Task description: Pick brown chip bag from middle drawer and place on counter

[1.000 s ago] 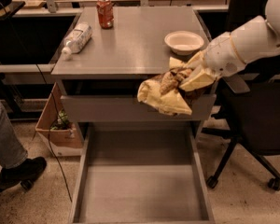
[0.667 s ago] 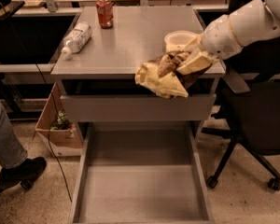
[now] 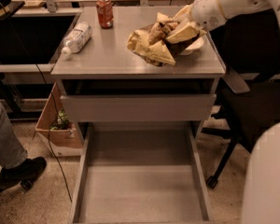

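My gripper (image 3: 173, 28) reaches in from the upper right on a white arm and is shut on the brown chip bag (image 3: 149, 45). The bag shows crumpled dark brown with pale yellow ends. It hangs over the right half of the counter (image 3: 107, 52), low above it or just touching; I cannot tell which. The middle drawer (image 3: 140, 181) is pulled out wide below, and its flat grey floor is bare.
A clear plastic bottle (image 3: 76, 38) lies on the counter's left edge. A red can (image 3: 104, 12) stands at the back. A white bowl (image 3: 197, 45) is half hidden behind the bag. A seated person's leg (image 3: 9, 148) and a cardboard box (image 3: 56, 125) are at the left, a chair base (image 3: 224, 162) at the right.
The gripper has carried the bag up and back, from in front of the upper drawer panel to over the counter's right half. The camera view has not shifted.
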Action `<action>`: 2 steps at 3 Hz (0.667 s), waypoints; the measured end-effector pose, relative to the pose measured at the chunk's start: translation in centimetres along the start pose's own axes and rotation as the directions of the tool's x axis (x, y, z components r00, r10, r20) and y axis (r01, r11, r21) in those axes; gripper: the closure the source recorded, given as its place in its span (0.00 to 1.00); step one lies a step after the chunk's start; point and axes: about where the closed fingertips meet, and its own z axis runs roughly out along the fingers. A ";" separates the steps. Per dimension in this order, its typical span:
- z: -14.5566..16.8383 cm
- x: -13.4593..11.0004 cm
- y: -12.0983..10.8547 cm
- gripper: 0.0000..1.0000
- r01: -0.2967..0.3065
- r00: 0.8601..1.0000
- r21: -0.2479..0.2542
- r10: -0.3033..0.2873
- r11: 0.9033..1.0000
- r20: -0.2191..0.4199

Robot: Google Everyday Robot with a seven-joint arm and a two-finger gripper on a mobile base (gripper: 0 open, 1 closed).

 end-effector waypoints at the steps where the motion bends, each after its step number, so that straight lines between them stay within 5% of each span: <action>1: 2.4 -1.3 -2.6 1.00 0.020 0.999 0.026 -0.021 0.999 0.035; 2: 5.9 -1.7 -4.9 1.00 0.032 0.999 0.071 -0.035 0.997 0.038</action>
